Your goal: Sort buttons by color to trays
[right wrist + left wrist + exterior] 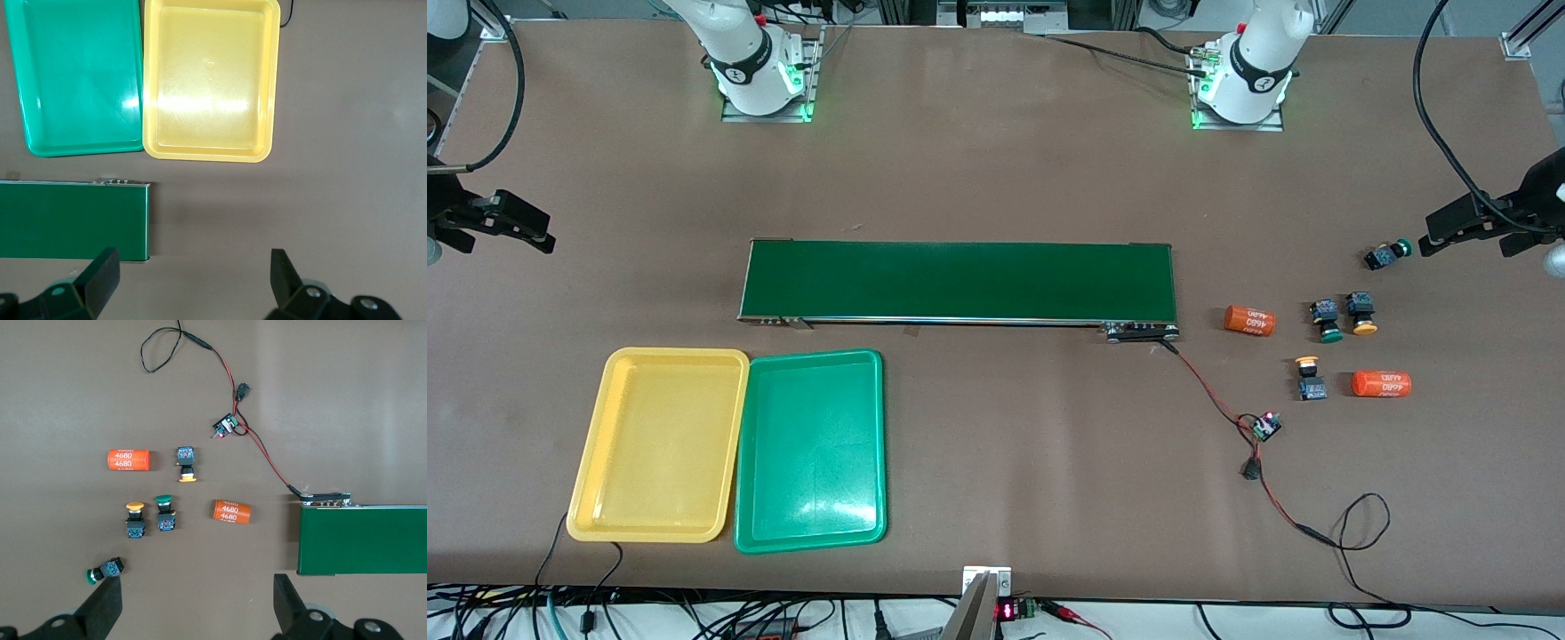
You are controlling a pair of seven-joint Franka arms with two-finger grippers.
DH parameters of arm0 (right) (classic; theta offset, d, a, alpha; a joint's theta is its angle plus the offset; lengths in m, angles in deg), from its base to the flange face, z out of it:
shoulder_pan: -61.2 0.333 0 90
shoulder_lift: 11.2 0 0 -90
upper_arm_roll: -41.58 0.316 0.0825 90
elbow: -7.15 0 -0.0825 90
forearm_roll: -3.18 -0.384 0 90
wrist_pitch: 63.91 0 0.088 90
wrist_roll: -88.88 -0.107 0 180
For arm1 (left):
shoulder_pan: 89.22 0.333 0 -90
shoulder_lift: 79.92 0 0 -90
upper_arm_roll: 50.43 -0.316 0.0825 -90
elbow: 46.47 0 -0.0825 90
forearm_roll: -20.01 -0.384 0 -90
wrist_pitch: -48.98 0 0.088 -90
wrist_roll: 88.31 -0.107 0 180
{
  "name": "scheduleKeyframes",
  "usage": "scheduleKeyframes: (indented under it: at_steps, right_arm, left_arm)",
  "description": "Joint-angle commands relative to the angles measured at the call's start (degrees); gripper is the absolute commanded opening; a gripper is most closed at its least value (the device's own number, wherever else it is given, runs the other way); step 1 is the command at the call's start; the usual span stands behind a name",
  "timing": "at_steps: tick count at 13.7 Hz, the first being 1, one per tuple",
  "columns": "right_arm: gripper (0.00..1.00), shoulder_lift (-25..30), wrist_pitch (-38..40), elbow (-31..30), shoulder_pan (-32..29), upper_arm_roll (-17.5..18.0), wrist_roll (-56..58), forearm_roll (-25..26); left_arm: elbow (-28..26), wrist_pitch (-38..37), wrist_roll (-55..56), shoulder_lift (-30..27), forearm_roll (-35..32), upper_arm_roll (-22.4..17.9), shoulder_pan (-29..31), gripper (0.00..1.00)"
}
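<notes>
Both arms run off the top edge in the front view, so only their bases show. The left gripper (1463, 229) pokes in from the side edge with its wrist cut off, same deal for the right gripper (511, 227). In the right wrist view the green tray (80, 143) loses a corner to the frame and the conveyor belt (73, 220) runs out of shot. The print on the orange cylinders (1249, 320) is too small to read from the front (upside down too).
</notes>
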Motion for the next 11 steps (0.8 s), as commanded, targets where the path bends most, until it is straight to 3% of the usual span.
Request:
scheduleKeyframes:
  at_steps: [1, 6, 11]
  right_arm:
    - [1.0, 0.2, 0.8, 0.3, 0.0, 0.4, -0.5, 0.3]
    - [1.0, 0.2, 0.8, 0.2, -0.1, 0.4, -0.5, 0.4]
    - [1.0, 0.1, 0.8, 0.2, -0.1, 0.4, -0.4, 0.5]
  left_arm:
    - [-2.3, 0.4, 0.3, -1.5, 0.1, -0.1, 0.1, 1.0]
    - [-1.9, 0.0, 0.1, 0.1, -1.4, 0.2, -1.0, 1.0]
    - [-1.5, -1.6, -0.6, 6.7, -0.8, 1.7, -2.8, 1.0]
